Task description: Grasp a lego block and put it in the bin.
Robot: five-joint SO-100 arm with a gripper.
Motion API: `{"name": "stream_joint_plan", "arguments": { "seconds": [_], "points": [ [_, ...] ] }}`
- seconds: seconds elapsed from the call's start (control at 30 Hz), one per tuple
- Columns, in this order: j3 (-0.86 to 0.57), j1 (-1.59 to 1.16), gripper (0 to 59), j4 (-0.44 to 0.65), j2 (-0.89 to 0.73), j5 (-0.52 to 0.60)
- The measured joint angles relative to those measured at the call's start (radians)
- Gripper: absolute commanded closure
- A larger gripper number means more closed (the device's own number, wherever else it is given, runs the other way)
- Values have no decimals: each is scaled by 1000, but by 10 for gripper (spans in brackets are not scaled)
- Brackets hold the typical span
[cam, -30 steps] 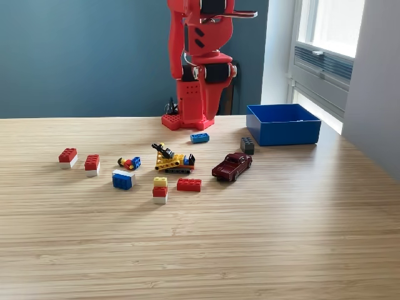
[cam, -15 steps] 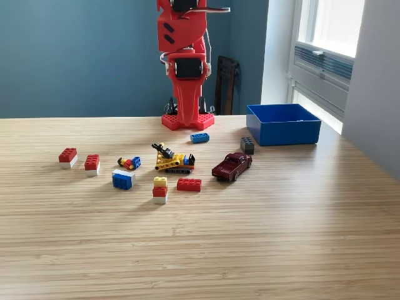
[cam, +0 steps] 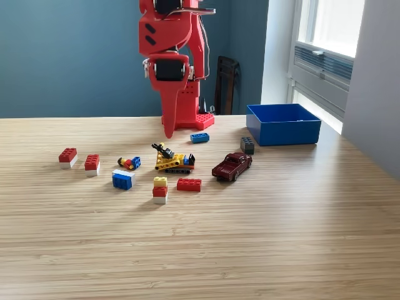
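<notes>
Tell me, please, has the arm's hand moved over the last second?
Yes: the hand swung toward the exterior view's left and lowered, away from the blue bin.

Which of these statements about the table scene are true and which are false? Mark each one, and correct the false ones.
1. The blue bin stands at the exterior view's right, near the window. True.
2. The dark red toy car sits inside the bin. False: it stands on the table, in front of the bin.
3. The gripper holds a block. False: it hangs above the table with nothing seen in it.
4. A yellow, red and white stack stands beside a flat red brick. True.
5. Two red-and-white blocks stand at the exterior view's left. True.
</notes>
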Motion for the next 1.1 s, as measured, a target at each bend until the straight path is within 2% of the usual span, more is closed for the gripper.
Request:
{"name": "stream_joint_plan", "arguments": {
  "seconds": [0.47, 0.77, 1.1],
  "points": [
    [-284, 25, 354, 0, -322, 55],
    [-560, 25, 372, 149, -535, 106],
    [-670, 25, 383, 195, -626, 117]
  ]
}}
